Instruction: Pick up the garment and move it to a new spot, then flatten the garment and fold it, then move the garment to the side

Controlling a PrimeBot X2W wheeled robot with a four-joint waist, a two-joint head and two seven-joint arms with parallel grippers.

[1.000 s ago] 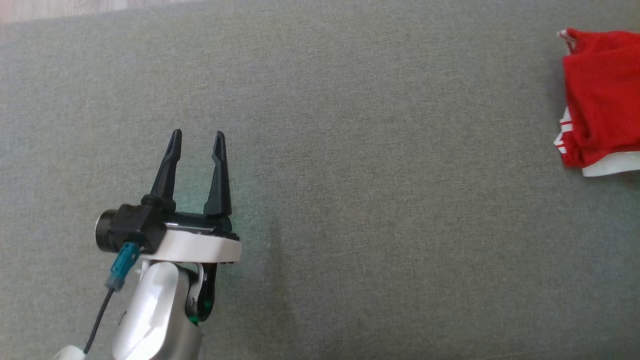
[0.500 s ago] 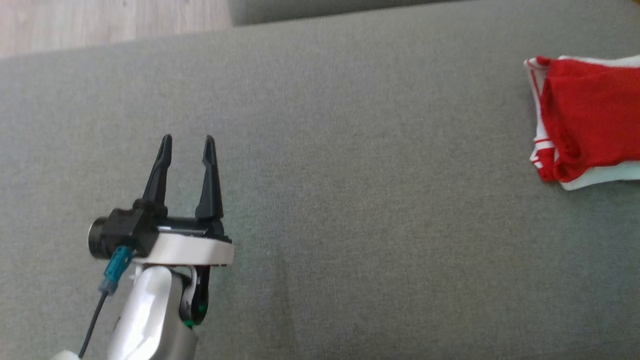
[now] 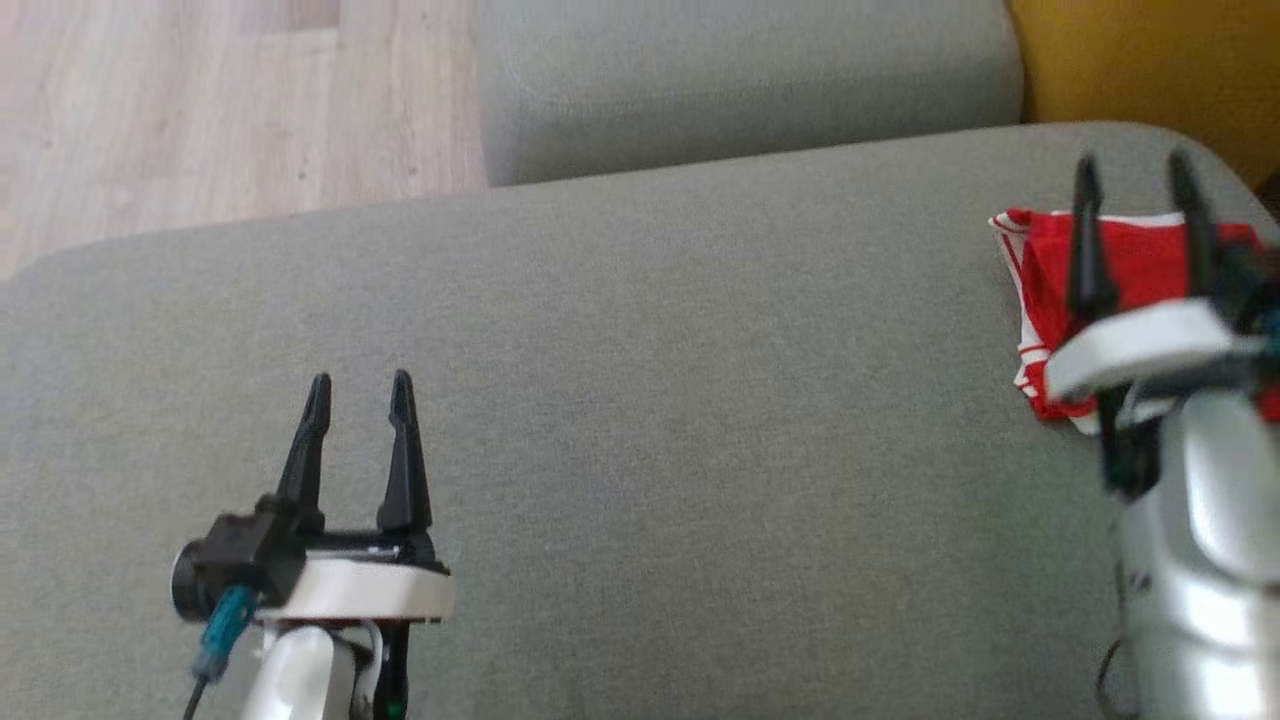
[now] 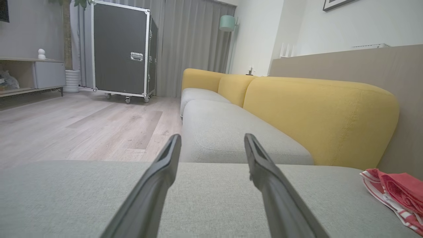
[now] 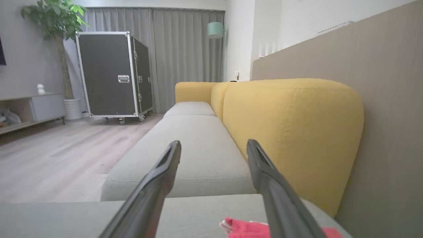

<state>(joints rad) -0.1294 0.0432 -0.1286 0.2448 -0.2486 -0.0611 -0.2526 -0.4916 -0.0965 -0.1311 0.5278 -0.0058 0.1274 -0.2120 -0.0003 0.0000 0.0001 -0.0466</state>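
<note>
Garment [image 3: 1135,255]: red and white, folded, far right on the sofa [image 3: 700,350] seat.
Left gripper [image 3: 360,380]: released, empty, over the near-left seat, well apart from garment.
Right gripper [image 3: 1133,160]: released, empty, hanging over garment.

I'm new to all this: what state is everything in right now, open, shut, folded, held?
Garment: folded in a bundle, lying free on the grey sofa seat.
Left end effector: open, empty.
Right end effector: open, empty, close to the bundle.
Flight case: shut.
Curtains: drawn.
</note>
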